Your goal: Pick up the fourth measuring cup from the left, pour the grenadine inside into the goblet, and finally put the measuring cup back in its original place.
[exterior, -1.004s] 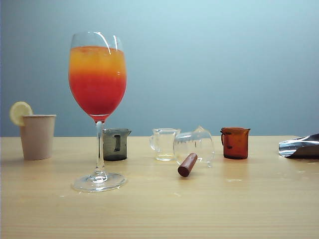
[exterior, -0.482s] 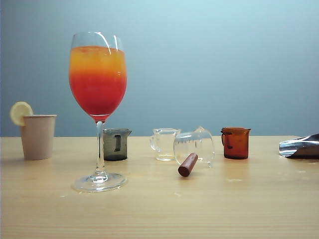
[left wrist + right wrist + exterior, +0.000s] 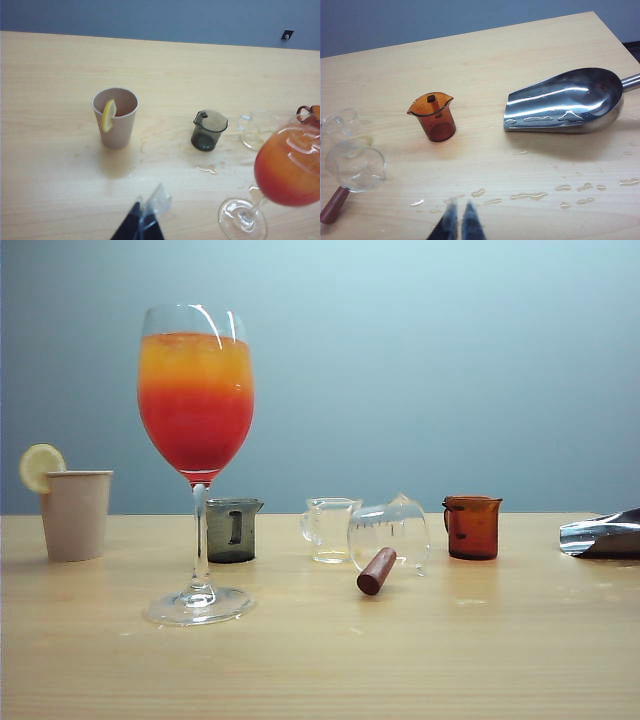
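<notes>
The fourth measuring cup (image 3: 472, 527), amber-brown with a side handle, stands upright at the right end of the cup row; it also shows in the right wrist view (image 3: 434, 117). The goblet (image 3: 196, 460) stands tall at the left front. In it, red grenadine (image 3: 196, 435) lies under orange juice. My right gripper (image 3: 460, 204) hovers shut and empty over wet table, well short of the amber cup. My left gripper (image 3: 148, 202) is shut and empty, high above the table. Neither gripper shows in the exterior view.
A paper cup (image 3: 76, 512) with a lemon slice stands far left. A smoky grey cup (image 3: 232, 530) and a small clear cup (image 3: 330, 528) stand mid-row. A clear cup (image 3: 390, 532) with a red-brown handle lies tipped over. A steel scoop (image 3: 565, 102) lies right, with droplets (image 3: 535, 195) near it.
</notes>
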Robot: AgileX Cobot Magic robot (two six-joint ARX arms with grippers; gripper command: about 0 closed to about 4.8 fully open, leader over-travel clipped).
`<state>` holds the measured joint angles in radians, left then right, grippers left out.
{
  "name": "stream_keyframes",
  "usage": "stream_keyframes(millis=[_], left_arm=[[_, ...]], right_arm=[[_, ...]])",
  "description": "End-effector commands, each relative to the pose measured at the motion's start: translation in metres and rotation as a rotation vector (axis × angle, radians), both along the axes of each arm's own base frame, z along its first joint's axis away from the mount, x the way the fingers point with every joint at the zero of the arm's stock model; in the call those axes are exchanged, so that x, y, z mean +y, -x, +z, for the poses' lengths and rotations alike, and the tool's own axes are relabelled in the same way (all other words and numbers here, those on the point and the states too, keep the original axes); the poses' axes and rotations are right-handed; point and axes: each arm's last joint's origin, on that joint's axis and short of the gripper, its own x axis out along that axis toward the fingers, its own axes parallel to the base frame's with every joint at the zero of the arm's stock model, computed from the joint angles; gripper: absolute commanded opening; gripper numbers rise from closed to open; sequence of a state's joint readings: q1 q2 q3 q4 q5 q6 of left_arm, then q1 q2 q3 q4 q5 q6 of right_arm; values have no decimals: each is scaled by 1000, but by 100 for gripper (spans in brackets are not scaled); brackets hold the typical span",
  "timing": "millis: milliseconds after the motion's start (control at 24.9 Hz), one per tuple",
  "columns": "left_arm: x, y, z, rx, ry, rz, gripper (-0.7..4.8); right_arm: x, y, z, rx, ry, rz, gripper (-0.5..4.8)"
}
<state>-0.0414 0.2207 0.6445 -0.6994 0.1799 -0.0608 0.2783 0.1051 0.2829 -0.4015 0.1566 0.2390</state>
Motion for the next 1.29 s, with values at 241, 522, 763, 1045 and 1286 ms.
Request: stream_keyframes(millis=[241, 522, 763, 1045, 1286], left_arm=[[0, -9, -56, -50, 1, 10, -5], [0, -23, -128, 138, -6, 7, -5], [-1, -31, -140, 97, -7, 6, -5], [-1, -32, -140, 72, -4, 2, -5], [-2, -34, -139, 38, 4, -22, -4]], right_arm=[[-1, 2, 3, -27, -10, -1, 22], [-14, 9, 6, -103, -24, -143, 22], [-18, -1, -23, -42, -11, -210, 22], [-19, -11, -61, 27, 3, -221, 22], [-18, -16, -63, -69, -11, -220, 22]])
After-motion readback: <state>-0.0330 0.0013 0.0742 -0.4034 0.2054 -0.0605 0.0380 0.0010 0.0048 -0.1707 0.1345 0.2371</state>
